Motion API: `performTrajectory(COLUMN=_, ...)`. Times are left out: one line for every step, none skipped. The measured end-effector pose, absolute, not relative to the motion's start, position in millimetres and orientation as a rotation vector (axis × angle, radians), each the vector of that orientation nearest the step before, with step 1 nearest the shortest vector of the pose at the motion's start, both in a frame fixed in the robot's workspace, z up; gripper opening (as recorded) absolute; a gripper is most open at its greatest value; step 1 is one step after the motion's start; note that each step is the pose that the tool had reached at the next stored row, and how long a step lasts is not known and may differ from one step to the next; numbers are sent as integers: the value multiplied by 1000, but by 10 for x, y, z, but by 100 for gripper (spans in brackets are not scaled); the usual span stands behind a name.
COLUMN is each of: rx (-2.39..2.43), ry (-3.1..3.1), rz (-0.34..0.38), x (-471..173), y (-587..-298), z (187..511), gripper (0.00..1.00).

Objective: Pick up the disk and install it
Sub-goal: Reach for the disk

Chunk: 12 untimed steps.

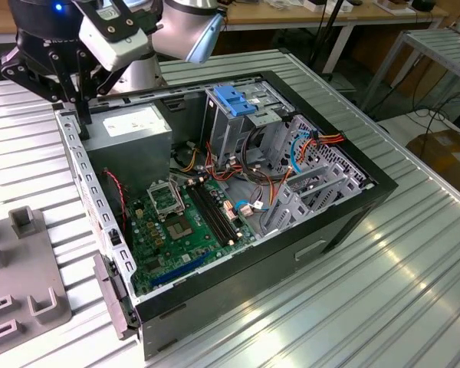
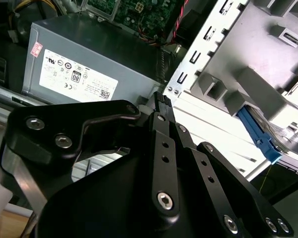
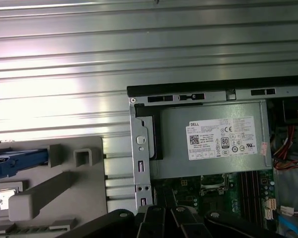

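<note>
The ribbed metal bench (image 1: 353,307) carries an open computer case (image 1: 333,230) lying on its side with the motherboard (image 1: 184,222) exposed. A grey moulded fixture (image 1: 31,299) sits on the bench just beside the case, on the exterior view's left of it. Inside the case, the grey power supply (image 1: 130,130) fills the corner nearest the arm. The metal drive cage (image 1: 230,126), topped by its blue latch (image 1: 234,100), stands further in, near the middle of the case's far wall.

By this layout, the task looks barely begun: the disk is neither picked up nor installed. The end effector (image 1: 84,119) hangs over the case's corner wall next to the power supply. It looks clenched, with nothing between its fingers (image 2: 161,101).

The disk (image 2: 258,133) is outside the case, resting in the grey fixture and well apart from the drive cage it is presumably meant for. Little of it can be seen. In the second wrist view, one blue plastic rail runs along an edge, with a sliver of pale grey metal just beside it. In the first wrist view, the same blue rail pokes out past the fixture's posts. Its label face is hidden, so its exact orientation in the fixture cannot be told.
</note>
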State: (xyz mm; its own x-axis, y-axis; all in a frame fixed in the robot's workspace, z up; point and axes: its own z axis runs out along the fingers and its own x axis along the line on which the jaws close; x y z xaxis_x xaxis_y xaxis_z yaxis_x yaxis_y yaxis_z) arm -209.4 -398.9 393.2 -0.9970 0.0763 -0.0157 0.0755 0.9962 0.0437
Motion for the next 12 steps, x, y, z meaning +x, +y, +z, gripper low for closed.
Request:
performTrajectory(rx=119, ry=3123, rz=67, x=-2103, y=-3989, z=3932, gripper=10)
performTrajectory(rx=119, ry=3124, rz=67, x=-2113, y=-3989, z=3933, gripper=10)
performTrajectory(rx=119, ry=3124, rz=67, x=-2124, y=-3990, z=3932, gripper=10)
performTrajectory(rx=119, ry=3124, rz=67, x=-2133, y=-3989, z=3932, gripper=10)
performTrajectory(rx=119, ry=3124, rz=67, x=-2141, y=-3990, z=3932, gripper=10)
performTrajectory(rx=119, ry=3125, rz=67, x=-2149, y=-3989, z=3932, gripper=10)
performTrajectory(rx=119, ry=3125, rz=67, x=-2164, y=-3990, z=3932, gripper=10)
performTrajectory(rx=119, ry=3125, rz=67, x=-2174, y=-3990, z=3932, gripper=10)
performTrajectory(rx=119, ry=3125, rz=67, x=-2185, y=-3990, z=3932, gripper=10)
performTrajectory(rx=119, ry=3125, rz=67, x=-2196, y=-3989, z=3932, gripper=10)
performTrajectory(rx=119, ry=3125, rz=67, x=-2205, y=-3989, z=3932, gripper=10)
performTrajectory(rx=119, ry=3125, rz=67, x=-2228, y=-3989, z=3932, gripper=10)
